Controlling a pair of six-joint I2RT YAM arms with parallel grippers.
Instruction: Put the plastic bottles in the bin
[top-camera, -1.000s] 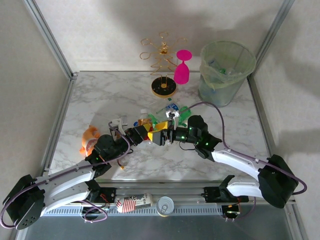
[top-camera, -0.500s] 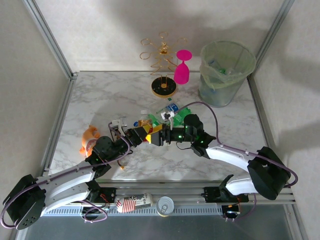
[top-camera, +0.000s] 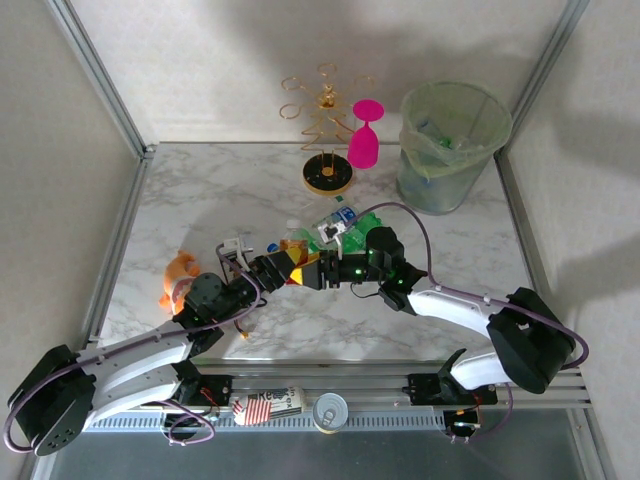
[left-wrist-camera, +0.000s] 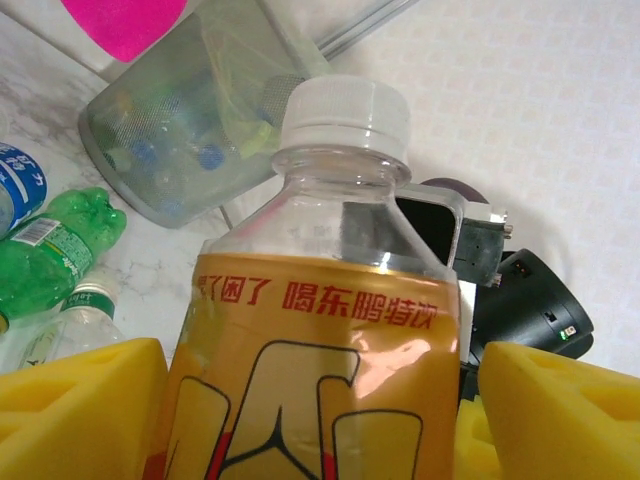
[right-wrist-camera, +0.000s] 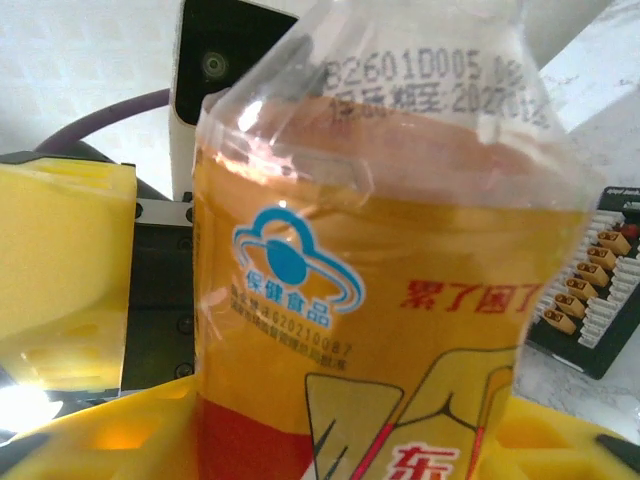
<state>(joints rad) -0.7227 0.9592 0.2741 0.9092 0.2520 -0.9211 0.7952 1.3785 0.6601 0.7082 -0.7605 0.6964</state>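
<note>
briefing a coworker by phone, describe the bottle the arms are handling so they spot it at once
Start from the marble table and go to its middle, where the left gripper and right gripper meet. The bottle sits between their yellow pads. Unlike the green bottle and blue-labelled bottle lying nearby, it has an orange-yellow label with red writing and a white cap.

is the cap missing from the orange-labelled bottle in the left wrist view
No, a white cap sits screwed on the neck of the orange-labelled bottle.
</note>
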